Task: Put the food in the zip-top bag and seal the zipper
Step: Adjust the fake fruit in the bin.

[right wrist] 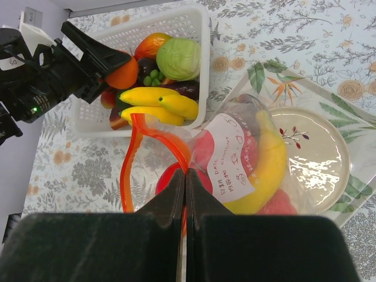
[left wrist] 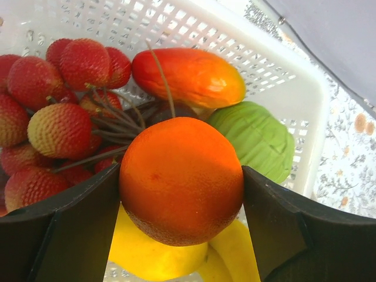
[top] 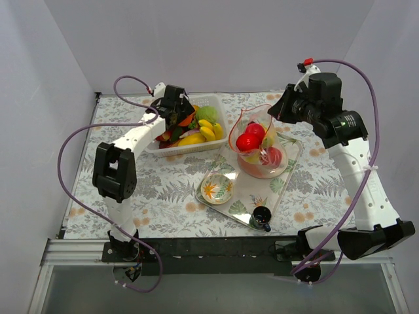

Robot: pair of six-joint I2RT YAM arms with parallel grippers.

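My left gripper (top: pixel 172 119) (left wrist: pixel 182 194) is in the white basket, shut on a toy orange (left wrist: pixel 181 179), with one finger on each side of it. It holds the orange over the other food: yellow bananas (left wrist: pixel 155 258), a green cabbage (left wrist: pixel 254 138), a red-orange mango (left wrist: pixel 188 73) and red lychees (left wrist: pixel 53 100). The clear zip-top bag (top: pixel 258 150) (right wrist: pixel 241 153) stands on the tray with red apples (top: pixel 249 140) and a banana (right wrist: pixel 271 164) inside. My right gripper (top: pixel 275 112) (right wrist: pixel 186 172) is shut on the bag's red-orange zipper (right wrist: pixel 130 158), holding the mouth open.
The white slotted basket (top: pixel 218 104) (right wrist: pixel 197 53) stands at the back, left of the bag. The leaf-patterned tray (top: pixel 288 173) also holds a floral bowl (top: pixel 217 188) (right wrist: pixel 311 153) and a small dark cup (top: pixel 260 218) near its front corner. White walls enclose the table.
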